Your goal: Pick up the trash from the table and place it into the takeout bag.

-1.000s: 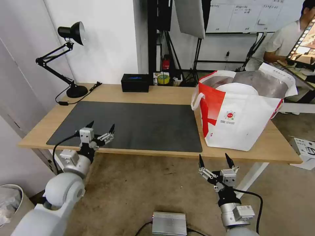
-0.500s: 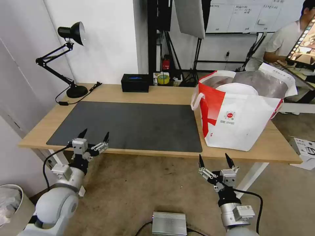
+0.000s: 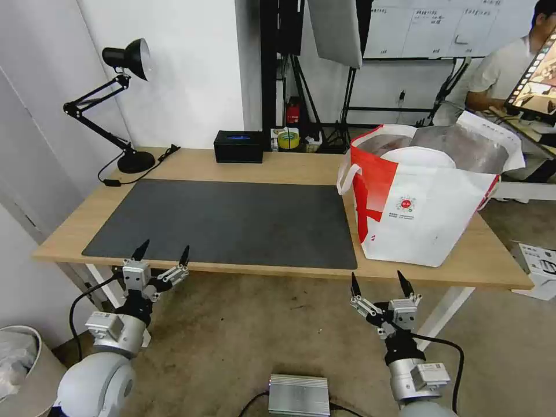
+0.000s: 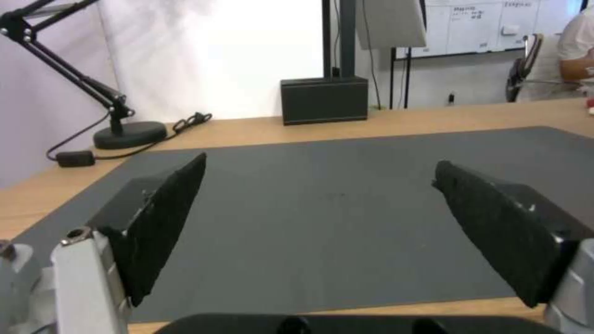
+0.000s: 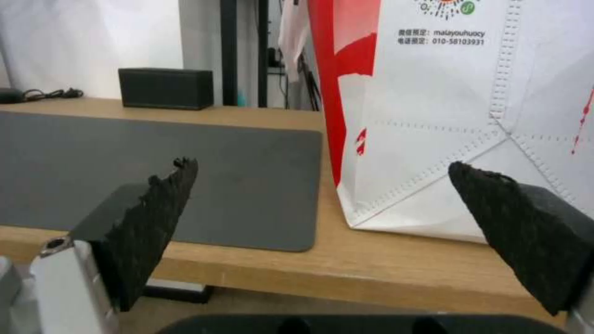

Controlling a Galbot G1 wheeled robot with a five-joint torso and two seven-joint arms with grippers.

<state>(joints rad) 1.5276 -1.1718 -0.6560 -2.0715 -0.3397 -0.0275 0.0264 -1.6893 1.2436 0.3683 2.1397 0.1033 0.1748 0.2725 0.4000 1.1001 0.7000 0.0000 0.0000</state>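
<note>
The table [image 3: 278,165] looks cleared beside the bag [image 3: 423,202]; both released hands, left [image 3: 161,255] and right [image 3: 377,284], hover at its front edge, probably finished.

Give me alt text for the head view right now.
Both grippers, left and right, hover open at the near edge of the long light-wood table. A large white-and-red takeout bag stands at its right end.

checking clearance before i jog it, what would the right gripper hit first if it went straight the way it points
Probably the white and red boxy takeout bag. The right gripper, jaws open, sits just off the light-wood table's near edge, aimed at the bag's lower front. Depth is unclear, but it should clear that edge.
</note>
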